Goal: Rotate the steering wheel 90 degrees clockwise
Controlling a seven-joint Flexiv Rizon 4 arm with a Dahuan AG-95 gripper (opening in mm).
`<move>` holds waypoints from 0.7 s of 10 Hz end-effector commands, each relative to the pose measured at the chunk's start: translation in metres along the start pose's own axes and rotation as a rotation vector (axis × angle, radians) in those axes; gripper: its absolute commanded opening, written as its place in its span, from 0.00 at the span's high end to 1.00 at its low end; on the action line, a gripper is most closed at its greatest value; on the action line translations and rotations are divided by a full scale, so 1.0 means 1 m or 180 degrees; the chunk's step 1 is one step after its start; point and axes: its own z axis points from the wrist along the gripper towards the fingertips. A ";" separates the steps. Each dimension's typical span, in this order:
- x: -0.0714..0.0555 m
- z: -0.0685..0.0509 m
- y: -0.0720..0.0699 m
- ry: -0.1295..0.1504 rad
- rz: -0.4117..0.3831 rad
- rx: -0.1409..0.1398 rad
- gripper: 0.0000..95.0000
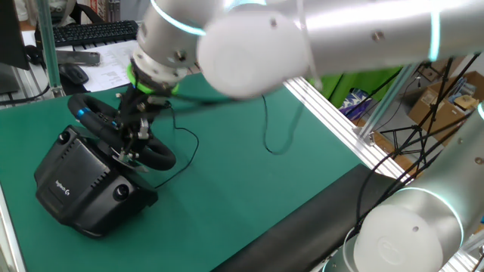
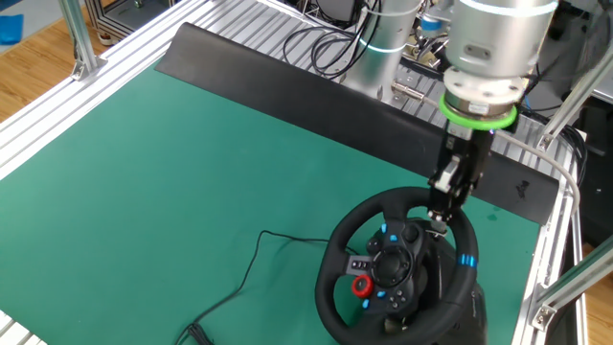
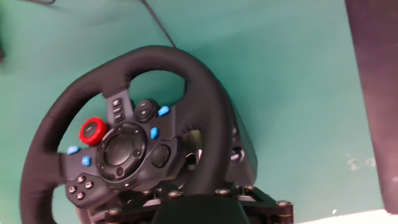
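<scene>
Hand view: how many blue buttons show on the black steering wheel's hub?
4 on the black round steering wheel: two right of centre, two at left below the red dial. Others may be hidden.

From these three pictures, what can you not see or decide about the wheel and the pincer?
- Pincer: open or shut is unclear; blur in one fixed view, too small in the other, only its base in the hand view.
- Steering wheel: the rim's lower left is cut by the hand view's edge.
</scene>
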 end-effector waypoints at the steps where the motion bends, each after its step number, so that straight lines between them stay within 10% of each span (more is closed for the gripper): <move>1: 0.012 -0.013 0.007 -0.0041 0.0114 0.0003 1.00; 7: 0.042 -0.019 0.006 -0.0184 0.0354 -0.0052 1.00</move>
